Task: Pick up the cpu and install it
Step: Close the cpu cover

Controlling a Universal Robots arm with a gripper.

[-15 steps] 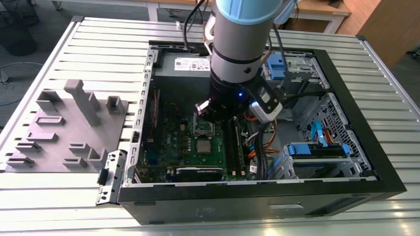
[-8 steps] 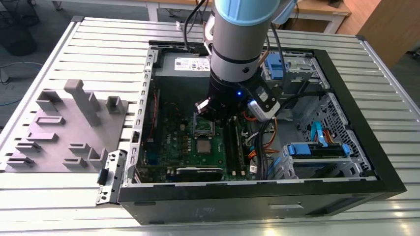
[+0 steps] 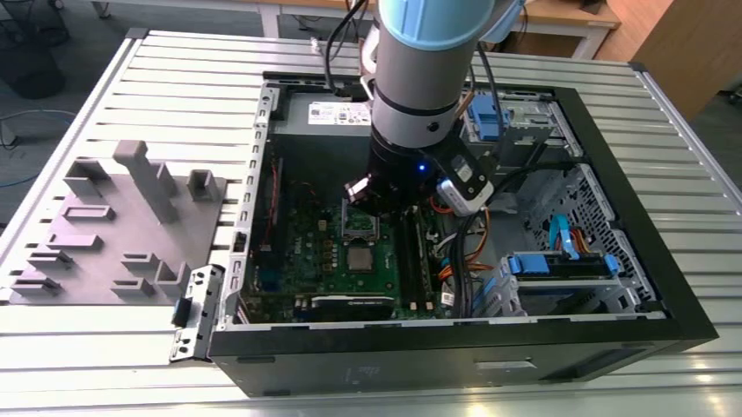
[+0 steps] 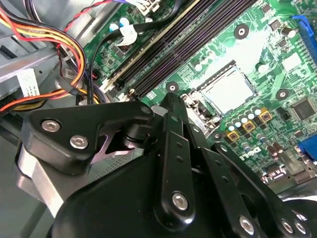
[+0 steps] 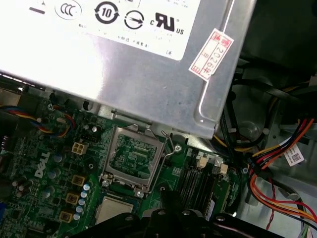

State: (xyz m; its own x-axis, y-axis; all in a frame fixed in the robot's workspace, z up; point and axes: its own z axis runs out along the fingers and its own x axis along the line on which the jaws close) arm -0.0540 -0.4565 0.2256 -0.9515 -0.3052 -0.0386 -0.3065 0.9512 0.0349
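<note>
cpu (image 4: 229, 90) looks seated in its socket on the motherboard (image 4: 277, 59), load frame (image 5: 132, 159) flipped up beside it. Gripper (image 3: 400, 195) hovers right above; it's closed. I'd say placing's done, frame needs closing

The cpu (image 4: 229, 90) is a small flat square chip with a silvery-grey metal top and a pale thin rim. It lies flat on the green motherboard (image 5: 47, 173) inside the open computer case (image 3: 603, 174), just beside the raised silver socket frame (image 5: 132, 157), its corner (image 5: 113, 209) visible in the first wrist view
</note>
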